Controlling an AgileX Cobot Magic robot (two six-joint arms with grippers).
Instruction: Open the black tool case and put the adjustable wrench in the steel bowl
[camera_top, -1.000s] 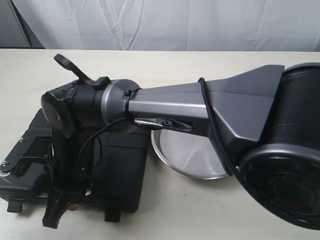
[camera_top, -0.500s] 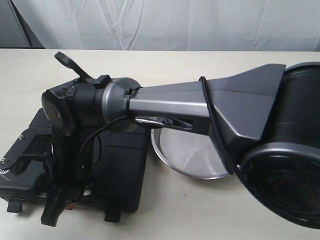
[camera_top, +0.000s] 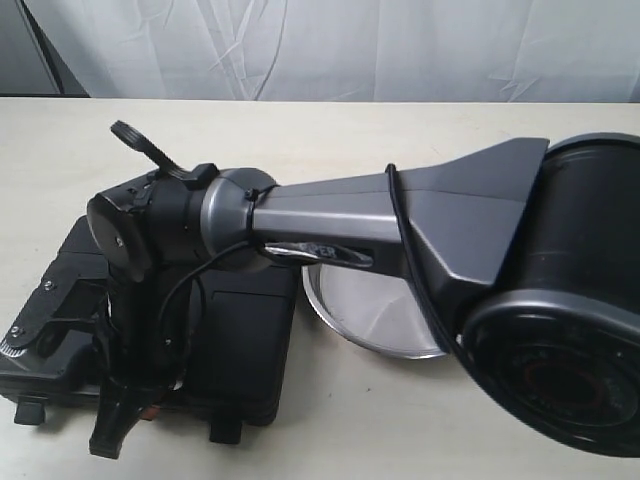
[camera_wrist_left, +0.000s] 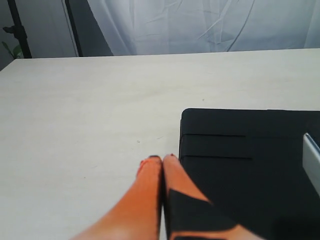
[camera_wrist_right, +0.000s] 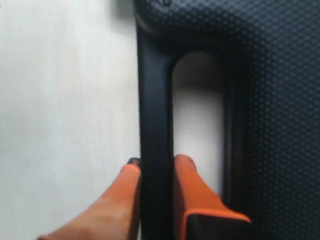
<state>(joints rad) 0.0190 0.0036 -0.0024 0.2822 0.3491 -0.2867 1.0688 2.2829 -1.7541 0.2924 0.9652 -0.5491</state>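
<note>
The black tool case (camera_top: 240, 340) lies shut on the table, left of the steel bowl (camera_top: 375, 310). My right arm reaches across from the right. Its gripper (camera_wrist_right: 156, 162) points down at the case's front edge (camera_top: 115, 435). The orange fingers (camera_wrist_right: 192, 185) are shut on the bar of the cut-out handle (camera_wrist_right: 155, 100). My left gripper (camera_wrist_left: 162, 159) is shut with nothing in it, its tips raised above the table by the case's side edge (camera_wrist_left: 240, 150). The adjustable wrench is hidden.
The right arm's grey link (camera_top: 350, 215) and big dark joint (camera_top: 560, 350) hang over the bowl's far half and the case's top. Bare pale table (camera_top: 380, 430) lies in front, behind and to the left (camera_wrist_left: 75, 125). A white curtain (camera_top: 350, 45) backs the table.
The right arm has sunk slightly and its wrist has shifted a little, still holding the handle. The case lid stays down and the bowl has not moved.
</note>
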